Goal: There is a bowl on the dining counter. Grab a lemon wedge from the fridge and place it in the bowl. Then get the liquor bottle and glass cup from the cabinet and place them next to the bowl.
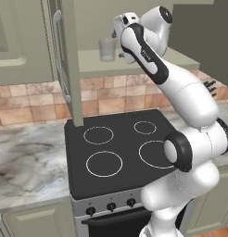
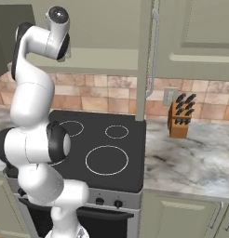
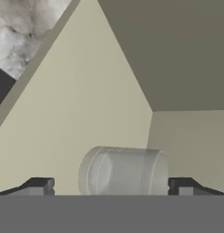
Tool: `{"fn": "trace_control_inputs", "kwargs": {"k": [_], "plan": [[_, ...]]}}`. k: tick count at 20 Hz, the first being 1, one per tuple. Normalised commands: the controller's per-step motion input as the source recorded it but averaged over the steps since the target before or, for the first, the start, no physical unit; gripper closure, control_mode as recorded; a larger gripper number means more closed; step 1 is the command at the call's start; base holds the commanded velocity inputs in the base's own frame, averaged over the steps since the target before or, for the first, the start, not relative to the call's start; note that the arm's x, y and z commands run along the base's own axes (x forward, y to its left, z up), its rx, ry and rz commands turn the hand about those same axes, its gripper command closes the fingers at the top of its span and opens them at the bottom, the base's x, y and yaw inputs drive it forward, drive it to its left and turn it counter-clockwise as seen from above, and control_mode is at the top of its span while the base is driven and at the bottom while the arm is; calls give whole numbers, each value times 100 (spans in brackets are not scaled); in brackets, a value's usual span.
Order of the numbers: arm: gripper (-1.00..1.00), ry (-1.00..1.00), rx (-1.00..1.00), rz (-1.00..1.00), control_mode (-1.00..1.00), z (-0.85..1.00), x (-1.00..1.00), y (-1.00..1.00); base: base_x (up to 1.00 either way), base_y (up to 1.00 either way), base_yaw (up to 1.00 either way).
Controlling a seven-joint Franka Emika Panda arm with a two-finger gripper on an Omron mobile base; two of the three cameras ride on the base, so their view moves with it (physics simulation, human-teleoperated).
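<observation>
Arm: I see it rising from the base in front of the stove (image 1: 118,152) and reaching up and away toward 12 o'clock, into the open wall cabinet (image 1: 134,62) above the cooktop
Gripper: in my hand view the gripper (image 3: 111,186) has one dark fingertip (image 3: 38,185) at about 8 o'clock and the other at about 4 o'clock, with the glass between them
Jaws: spread wide, not closed on anything; each tip stands just clear of the glass, and I cannot tell any contact
Glass cup: the glass cup (image 3: 124,170) shows at 6 o'clock in the hand view, turned sideways there because the camera is rolled; from the left base view I see the glass cup (image 1: 107,49) standing upright on the cabinet's shelf, just at 9 o'clock of the wrist
Cabinet doors: the left door (image 1: 69,60) is swung out toward me, edge-on, its curved silver handle (image 1: 60,58) facing 9 o'clock; in the right base view the right door hangs over the stove's right edge
Stove: black top with four white ring burners (image 2: 107,160), knobs along the front
Worktop: veined marble worktop (image 1: 28,157) on both sides of the stove
Knife block: wooden knife block (image 2: 179,119) with dark handles at 3 o'clock of the stove in the right base view, against the tiled wall (image 2: 97,95)
</observation>
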Motion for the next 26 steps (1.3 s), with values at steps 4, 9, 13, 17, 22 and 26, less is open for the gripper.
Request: {"fn": "trace_control_inputs", "kwargs": {"k": [4,9,13,17,22,26], "plan": [[-100,0,0,1,-100,-11,17,6,0,0,0],[-100,0,0,1,-100,-11,20,1,0,0,0],[-100,0,0,0,-100,-8,19,0,0,0,0],[-100,0,0,0,-100,-4,17,0,0,0,0],[-100,0,0,0,-100,-2,14,0,0,0,0],[-100,0,0,0,-100,0,14,0,0,0,0]]}}
